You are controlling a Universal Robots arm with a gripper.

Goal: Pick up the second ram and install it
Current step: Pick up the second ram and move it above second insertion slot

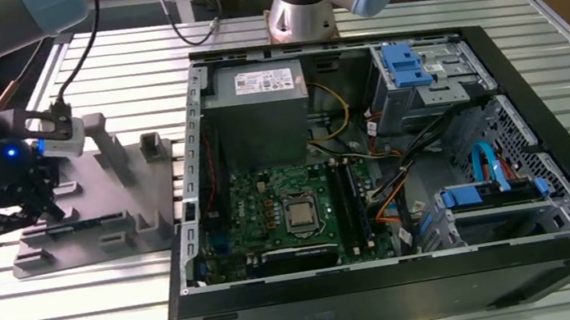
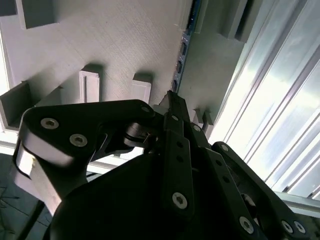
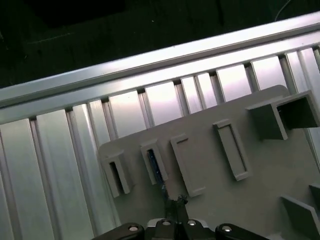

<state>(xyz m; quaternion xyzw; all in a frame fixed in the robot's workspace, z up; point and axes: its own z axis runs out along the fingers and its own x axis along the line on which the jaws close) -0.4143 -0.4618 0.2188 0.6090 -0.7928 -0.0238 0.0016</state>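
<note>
Sitting in the grey tray [image 3: 250, 195] is the second ram [image 3: 155, 167].

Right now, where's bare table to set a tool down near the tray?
Bare slats of the table nearer the camera than the grey tray, and beyond it toward the arm base. Crowded: the tray under the end effector, the computer case full of cables.

Inventory by count. On the table: one tray [image 1: 125, 202], one ram [image 3: 155, 167], one gripper [image 1: 17, 213], one case [image 1: 390, 287]. Inside the case: one motherboard [image 1: 267, 191], one CPU [image 1: 301, 216], one power supply [image 1: 253, 90], two blue brackets [image 1: 407, 65].
</note>
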